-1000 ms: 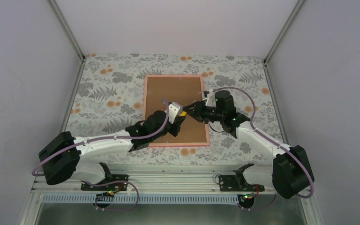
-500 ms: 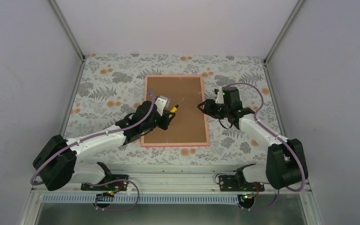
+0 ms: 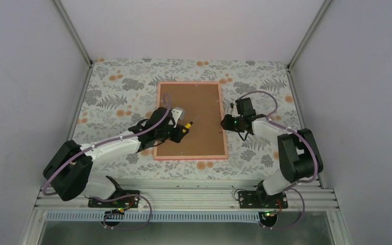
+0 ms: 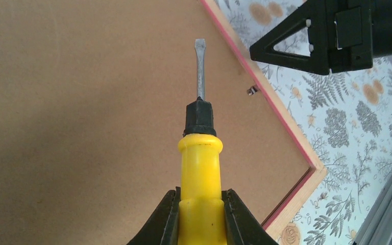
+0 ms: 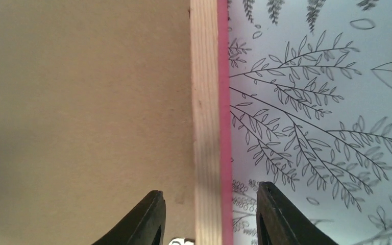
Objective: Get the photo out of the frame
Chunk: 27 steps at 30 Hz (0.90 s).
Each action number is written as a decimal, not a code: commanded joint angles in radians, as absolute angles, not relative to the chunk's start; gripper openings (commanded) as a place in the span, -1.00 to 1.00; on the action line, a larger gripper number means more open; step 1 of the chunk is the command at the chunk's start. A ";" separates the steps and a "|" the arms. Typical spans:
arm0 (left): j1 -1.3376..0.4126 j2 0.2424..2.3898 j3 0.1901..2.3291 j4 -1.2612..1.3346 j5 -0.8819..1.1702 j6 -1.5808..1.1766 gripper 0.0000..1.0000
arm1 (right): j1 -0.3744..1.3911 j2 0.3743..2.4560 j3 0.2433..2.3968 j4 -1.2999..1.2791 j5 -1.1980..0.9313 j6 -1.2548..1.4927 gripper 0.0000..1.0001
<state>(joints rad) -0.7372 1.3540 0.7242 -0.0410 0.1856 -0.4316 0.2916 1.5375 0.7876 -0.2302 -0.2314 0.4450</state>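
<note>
yellow screwdriver [image 4: 200,168], floral tablecloth [image 3: 117,97], white walls [image 3: 25,76]

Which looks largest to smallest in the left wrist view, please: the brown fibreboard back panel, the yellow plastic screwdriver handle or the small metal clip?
Largest first:
brown fibreboard back panel
yellow plastic screwdriver handle, enlarged by nearness to the camera
small metal clip

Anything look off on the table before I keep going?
Nothing stands out. The frame lies flat, face down, backing in place. The left gripper holds the screwdriver straight, and the open right gripper sits over the frame's right edge.
</note>
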 commanded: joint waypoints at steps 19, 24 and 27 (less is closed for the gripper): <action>-0.777 1.531 0.824 -0.145 0.313 -0.402 -0.95 | 0.355 1.722 0.820 -0.090 -0.351 0.442 -0.77; -0.809 1.553 0.830 -0.159 0.308 -0.406 -0.95 | 0.391 1.730 0.810 -0.046 -0.368 0.504 -0.87; -0.832 1.564 0.834 -0.164 0.303 -0.413 -0.95 | 0.409 1.736 0.808 -0.031 -0.366 0.532 -0.92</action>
<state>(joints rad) -0.8066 1.5444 0.8062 -0.1535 0.2943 -0.4194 0.3748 1.7111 0.8146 -0.0673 -0.3050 0.4751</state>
